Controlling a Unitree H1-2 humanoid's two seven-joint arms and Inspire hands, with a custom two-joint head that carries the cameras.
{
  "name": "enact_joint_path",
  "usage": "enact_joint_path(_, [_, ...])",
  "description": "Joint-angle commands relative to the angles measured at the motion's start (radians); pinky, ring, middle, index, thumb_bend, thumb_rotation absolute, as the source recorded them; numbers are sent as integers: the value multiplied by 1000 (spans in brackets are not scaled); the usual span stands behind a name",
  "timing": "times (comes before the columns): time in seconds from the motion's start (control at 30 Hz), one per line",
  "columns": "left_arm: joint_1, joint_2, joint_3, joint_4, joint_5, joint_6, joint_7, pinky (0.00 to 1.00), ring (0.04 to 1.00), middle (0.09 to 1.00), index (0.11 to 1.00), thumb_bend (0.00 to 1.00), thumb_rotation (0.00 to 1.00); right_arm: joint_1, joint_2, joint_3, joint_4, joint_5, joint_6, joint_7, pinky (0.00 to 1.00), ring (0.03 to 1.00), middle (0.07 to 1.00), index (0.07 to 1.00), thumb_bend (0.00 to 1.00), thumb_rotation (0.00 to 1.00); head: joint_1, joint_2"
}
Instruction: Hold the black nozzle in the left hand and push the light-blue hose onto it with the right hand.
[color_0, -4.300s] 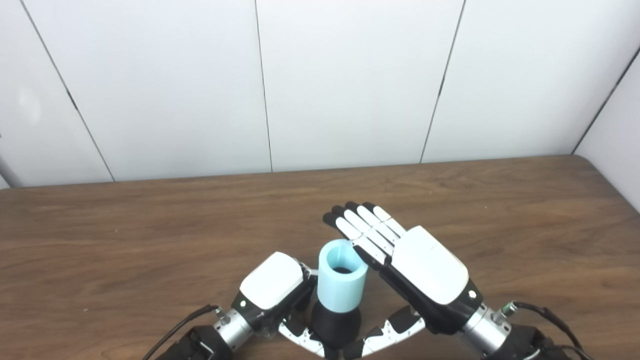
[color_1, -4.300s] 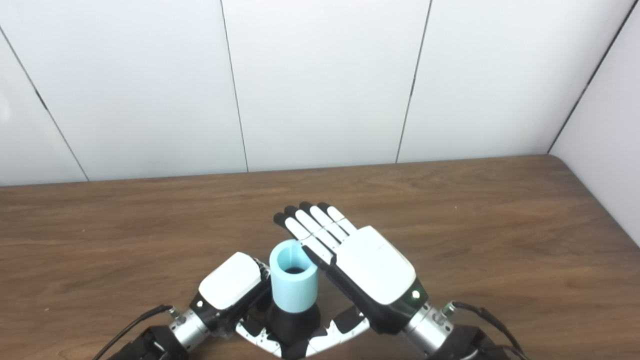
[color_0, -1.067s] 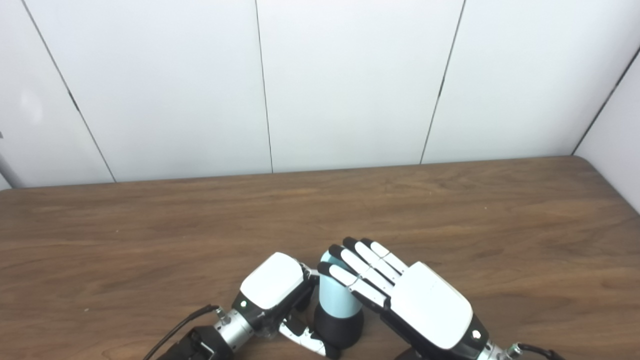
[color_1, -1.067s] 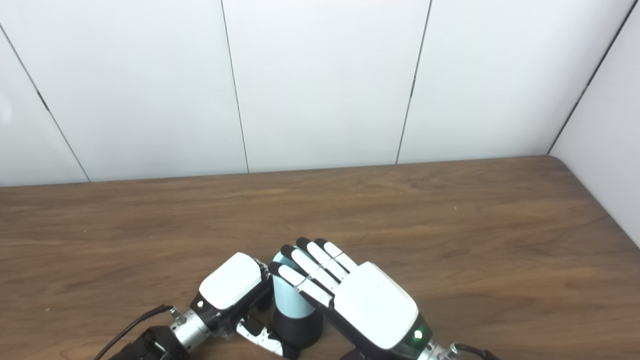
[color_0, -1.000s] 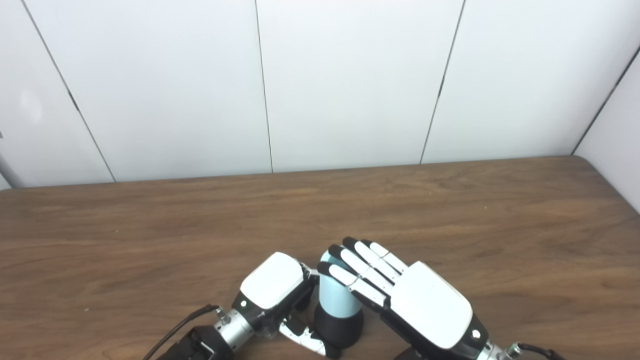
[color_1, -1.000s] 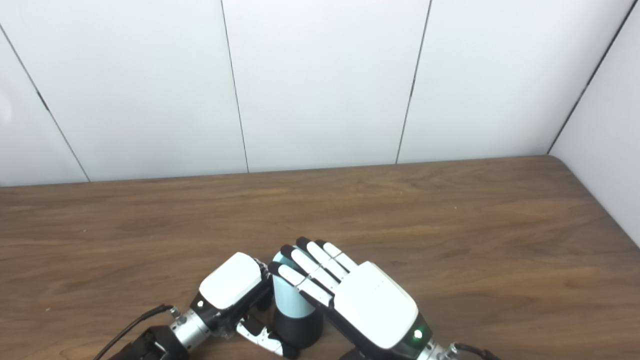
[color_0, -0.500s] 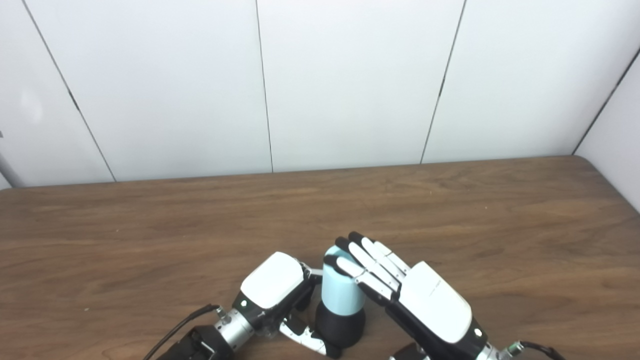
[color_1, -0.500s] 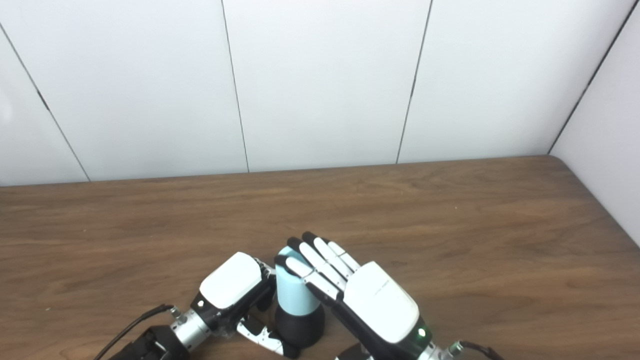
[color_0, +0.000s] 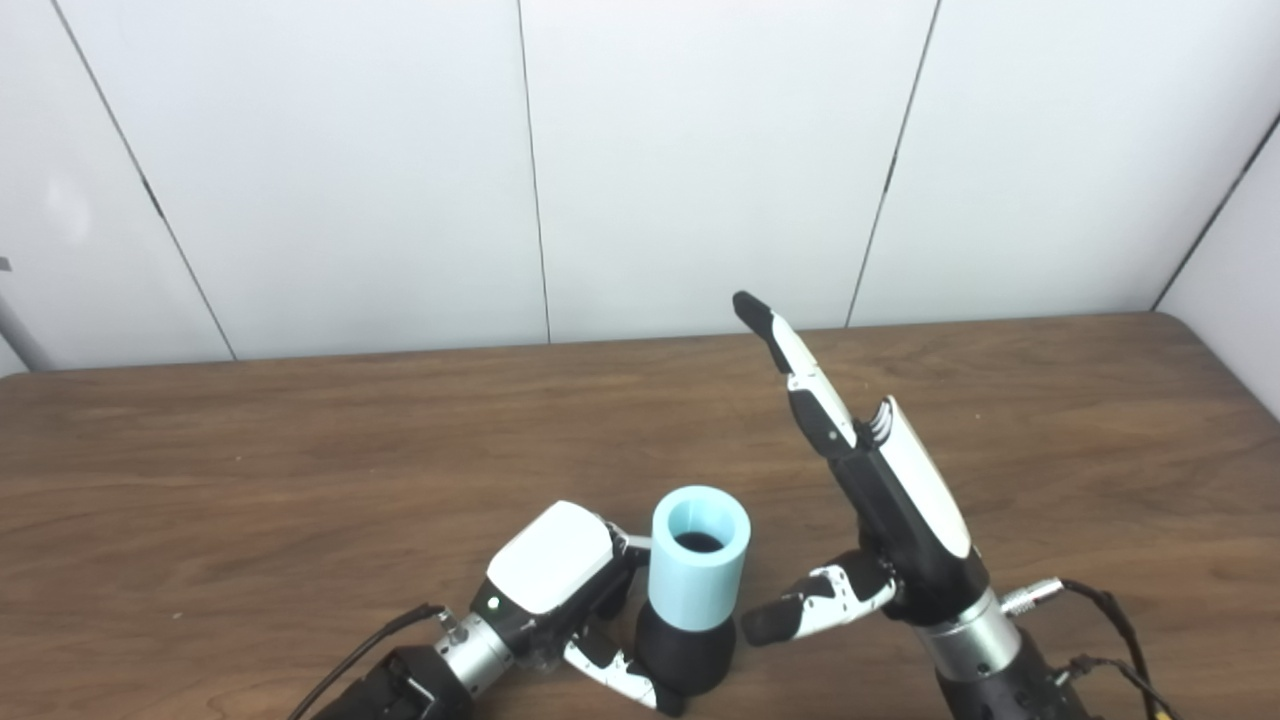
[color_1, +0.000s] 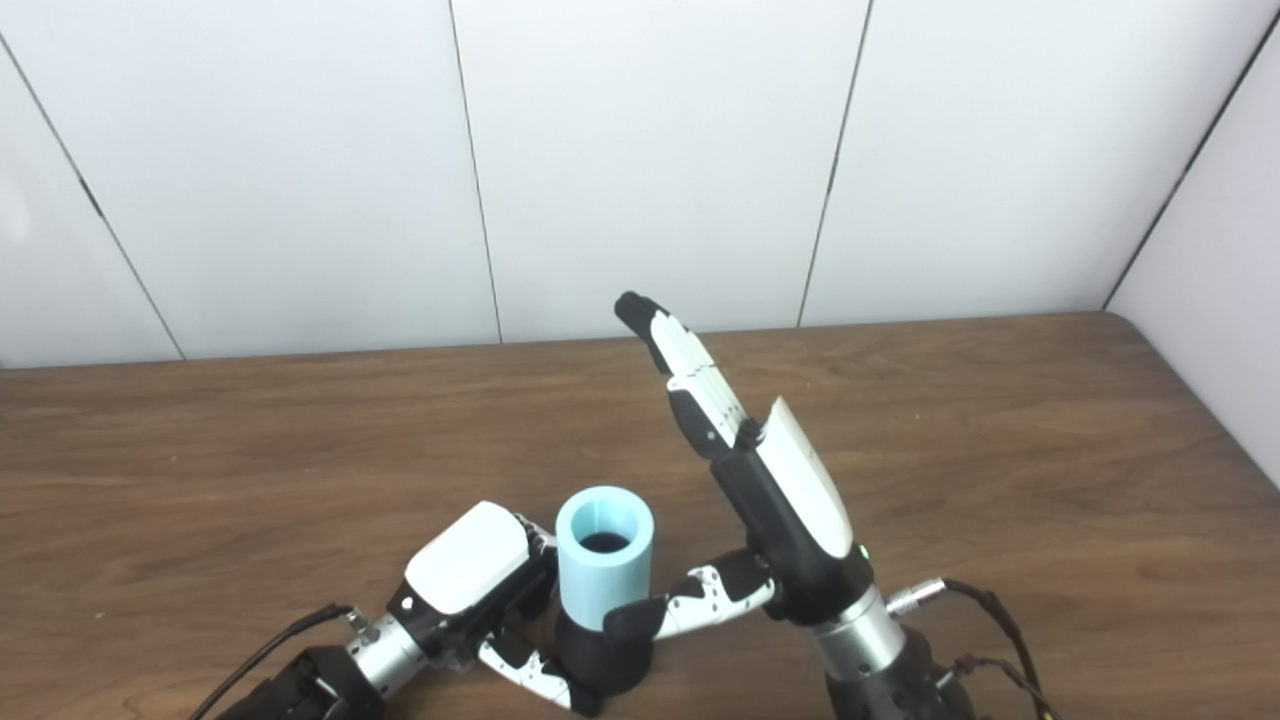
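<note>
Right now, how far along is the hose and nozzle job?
Looks nearly done: the light-blue hose stands upright, seated over the top of the black nozzle. In hand: the left hand grips the nozzle's base on the table. The right hand is open, raised edge-on beside the hose and off it. Left: I can't tell whether the hose is fully seated; then the left hand lets go.

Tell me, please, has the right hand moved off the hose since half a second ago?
Yes. The right hand has lifted off the hose and swung upright to its right, fingers open.
</note>
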Motion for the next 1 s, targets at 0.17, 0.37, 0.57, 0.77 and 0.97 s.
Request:
enact_joint_path(0.17, [30,3,-38,60,53,23,-64,188,251,385,489,516,0,7,65,-71,24,27,-36,-88,1000,1000,1000,1000,929,847,0,1])
enact_joint_path(0.37, [33,0,-32,54,46,30,-67,165,230,453,481,523,0,44,139,-170,92,218,119,-144,778,843,847,816,351,705,2,3])
enact_joint_path(0.57, [36,5,-26,51,51,39,-66,159,223,471,479,525,0,77,133,-223,209,354,203,-136,732,805,818,794,240,355,3,8])
enact_joint_path(0.77, [34,8,-16,62,61,46,-46,150,214,471,479,525,0,90,111,-234,306,433,222,-111,742,783,799,785,276,436,7,5])
enact_joint_path(0.97, [34,11,-7,59,65,55,-43,167,233,407,486,518,0,90,117,-269,346,500,277,-126,743,779,791,770,273,352,7,10])
